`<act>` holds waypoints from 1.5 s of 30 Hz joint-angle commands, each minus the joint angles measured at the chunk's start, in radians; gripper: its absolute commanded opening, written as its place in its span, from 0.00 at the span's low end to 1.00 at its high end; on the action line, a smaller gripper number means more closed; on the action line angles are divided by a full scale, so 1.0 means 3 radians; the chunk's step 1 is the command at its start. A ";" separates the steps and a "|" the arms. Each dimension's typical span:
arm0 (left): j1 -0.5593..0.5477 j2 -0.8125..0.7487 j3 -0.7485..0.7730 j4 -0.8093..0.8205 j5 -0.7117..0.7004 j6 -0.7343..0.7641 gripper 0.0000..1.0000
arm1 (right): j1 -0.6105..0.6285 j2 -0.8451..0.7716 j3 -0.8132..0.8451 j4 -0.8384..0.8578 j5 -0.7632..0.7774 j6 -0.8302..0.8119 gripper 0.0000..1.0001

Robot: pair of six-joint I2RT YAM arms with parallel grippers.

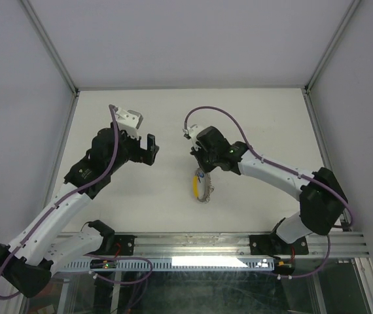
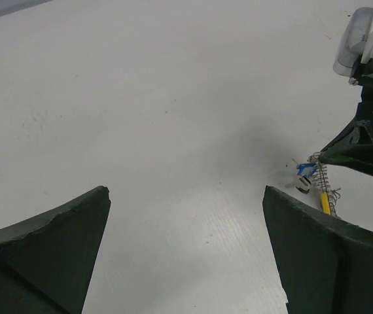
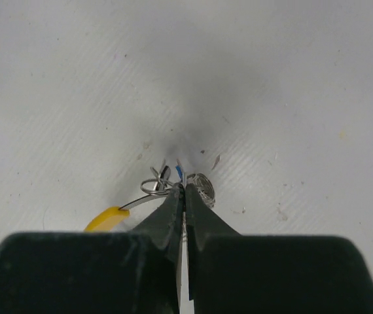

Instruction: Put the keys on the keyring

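Two arms reach out from the near edge of the white table (image 1: 173,216). Nearest, about mid-table, the keyring (image 2: 323,179) sits under the right arm, its yellow segment on the side toward the left arm, with the keys (image 2: 303,171) bunched at its upper end, one blue-headed. Just beyond, the right gripper (image 3: 184,191) pinches the ring, jaws pressed together. Farther back and to the left, the left gripper (image 2: 186,190) hangs spread wide, holding nothing, apart from the ring.

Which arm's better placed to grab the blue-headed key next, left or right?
Left, probably. The left pincer is open, empty and faces the blue-headed key at the keyring; the right pincer is shut on the keyring, so it looks occupied.
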 commanded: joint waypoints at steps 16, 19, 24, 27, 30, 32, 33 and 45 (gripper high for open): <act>0.0815 -0.0149 -0.0468 0.0246 0.0827 -0.0339 0.99 | -0.0235 0.0441 0.0035 0.1299 -0.0441 0.0273 0.45; 0.0909 -0.0136 -0.0493 0.0261 0.0886 -0.0390 0.99 | -0.0258 0.0208 -0.0156 0.1406 -0.0519 0.0414 0.54; 0.0962 0.0086 -0.0434 0.0155 0.1029 -0.0451 0.99 | -0.0358 -0.0217 -0.0403 0.1405 -0.0457 0.0815 0.61; 0.0962 0.0189 -0.0353 0.0121 0.0983 -0.0615 0.99 | -0.0362 -0.0492 -0.0422 0.1102 -0.0349 0.0968 0.70; 0.0962 0.0179 -0.0219 -0.0037 0.0796 -0.0807 0.99 | -0.0386 -0.0800 -0.0413 0.0820 -0.0203 0.0967 0.85; 0.0962 0.0057 -0.0198 -0.0079 0.0713 -0.0850 0.99 | -0.0424 -0.0997 -0.0395 0.0661 -0.0208 0.0911 0.94; 0.0962 -0.0035 -0.0207 -0.0081 0.0637 -0.0851 0.99 | -0.0435 -0.1106 -0.0404 0.0607 -0.0196 0.0916 0.97; 0.0961 -0.1269 -0.0300 -0.0325 -0.0201 -0.0597 0.99 | -0.0455 -0.2821 -0.0668 0.0197 0.0506 0.0717 0.99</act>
